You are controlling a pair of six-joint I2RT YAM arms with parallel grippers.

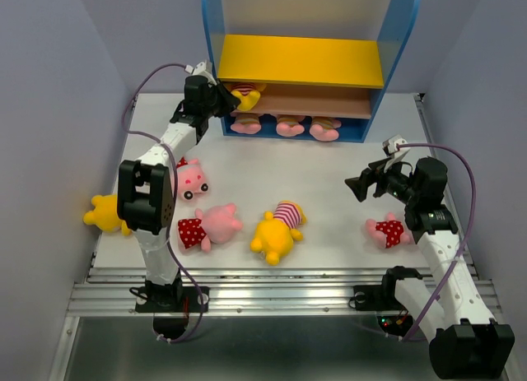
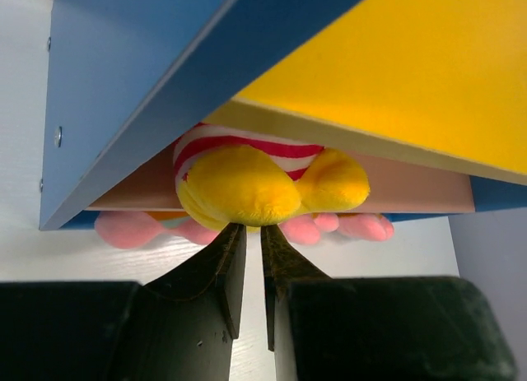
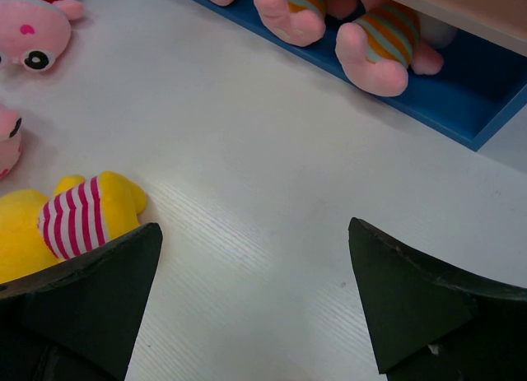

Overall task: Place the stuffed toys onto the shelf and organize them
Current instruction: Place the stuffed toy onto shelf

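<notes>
Left gripper (image 2: 254,229): fingers nearly together, tips against yellow bear (image 2: 239,183) lying under shelf (image 2: 123,76) yellow board; grip on plush undeterminable.

Bright, even overhead light, soft faint shadows, crisp top view, near fingers (image 2: 216,274) slightly soft.

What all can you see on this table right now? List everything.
Shelf: one, blue sides, yellow and brown boards, far end.
Striped pigs: three, pink, on the shelf base.
Dotted pigs: three, pink and red; two by the left arm, one by the right arm.
Bears: three, yellow; one mid-table, one at the left edge, one on the brown board.
Table: one, white.
Left hand: black, nearly shut, tips on the shelved bear.
Right hand: black, open over the table.
</notes>
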